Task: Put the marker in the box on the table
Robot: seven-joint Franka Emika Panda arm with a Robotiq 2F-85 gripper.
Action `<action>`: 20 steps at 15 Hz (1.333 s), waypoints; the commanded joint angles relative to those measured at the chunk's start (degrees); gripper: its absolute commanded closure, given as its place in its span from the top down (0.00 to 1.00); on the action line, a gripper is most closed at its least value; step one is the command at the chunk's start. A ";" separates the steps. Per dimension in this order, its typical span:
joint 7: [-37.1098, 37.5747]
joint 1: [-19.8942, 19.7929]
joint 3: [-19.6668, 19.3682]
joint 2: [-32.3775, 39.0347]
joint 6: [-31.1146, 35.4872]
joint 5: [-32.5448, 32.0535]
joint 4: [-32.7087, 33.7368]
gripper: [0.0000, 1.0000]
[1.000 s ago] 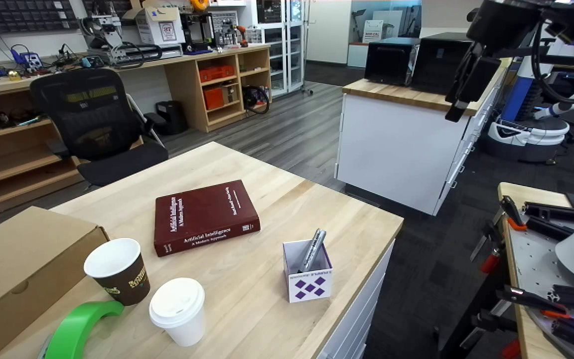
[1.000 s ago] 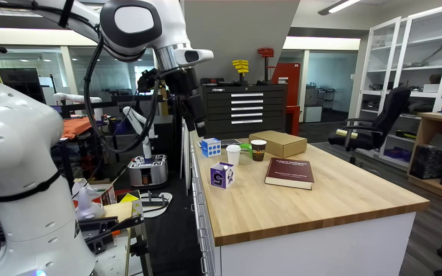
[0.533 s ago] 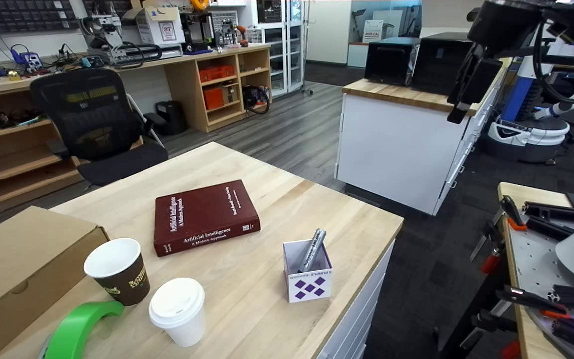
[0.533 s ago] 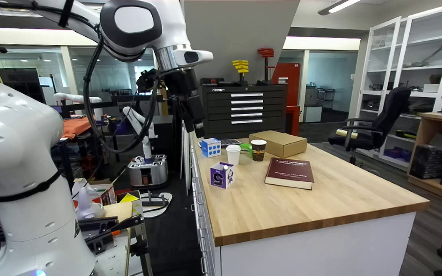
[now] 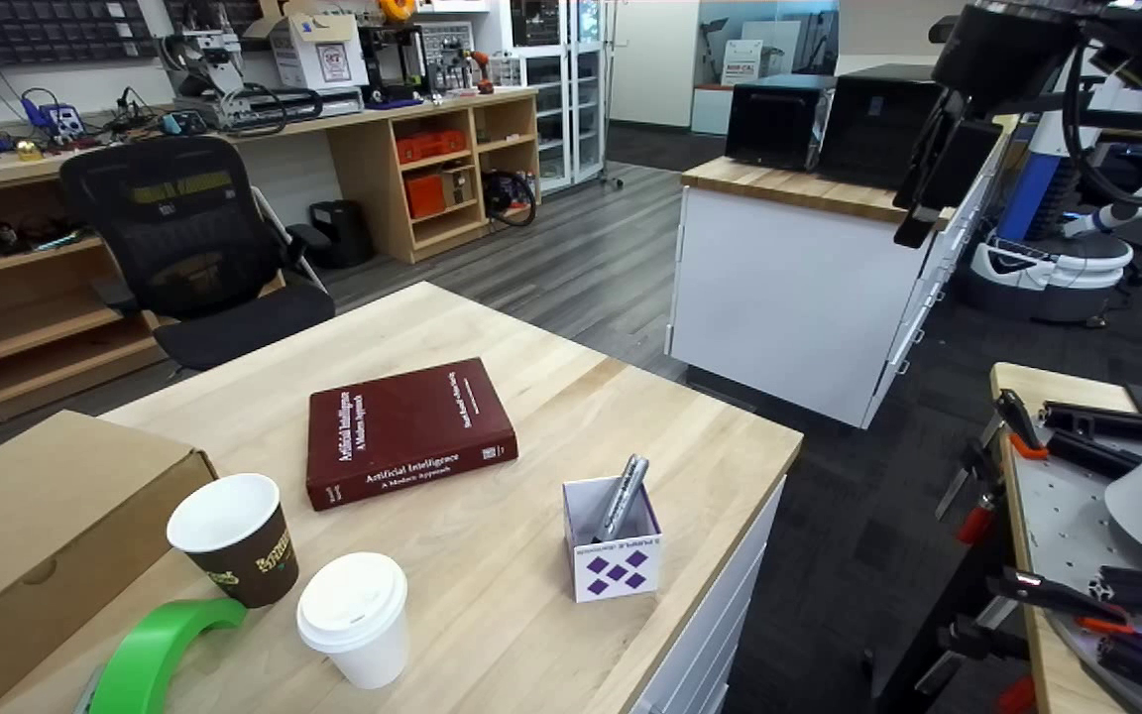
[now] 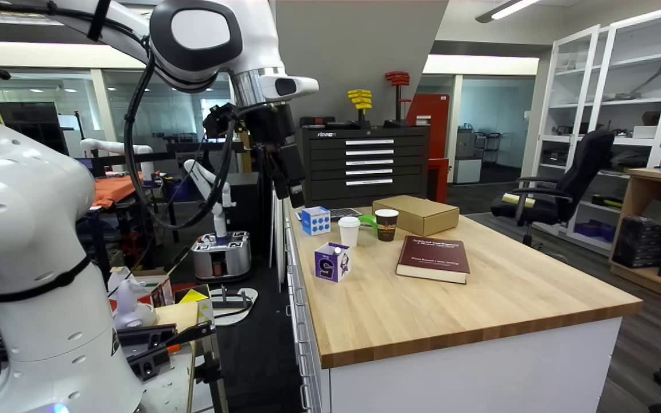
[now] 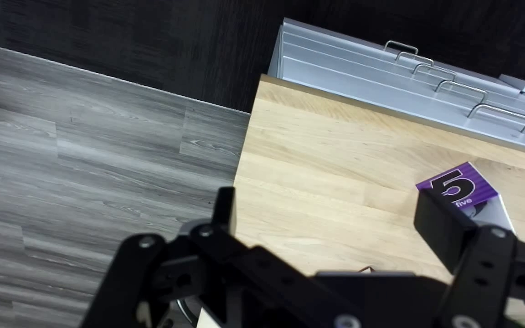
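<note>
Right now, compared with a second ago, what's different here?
The gripper has edged slightly rightward and down as seen in an exterior view, with nothing visibly taken or let go. The marker still leans in the patterned box; the book and lidded cup stayed put.

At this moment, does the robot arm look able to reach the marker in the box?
Probably yes: the gripper is open and raised, and the upper end of the marker sticks out of the open box with nothing visible over it. The box surrounds the rest, likely limiting the grip to that end.

box (image 7: pixel 474 191): "5 five"; book (image 5: pixel 412 428): "artificial intelligence"
</note>
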 commanded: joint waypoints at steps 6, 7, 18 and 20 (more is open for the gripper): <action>-0.02 0.25 -0.23 0.25 4.87 -0.79 0.26 1.00; -0.06 0.29 -0.26 0.35 6.22 -0.73 0.31 1.00; -0.10 0.38 -0.36 0.58 8.86 -0.51 0.38 1.00; -0.29 0.28 -0.29 0.55 8.60 -0.83 0.38 1.00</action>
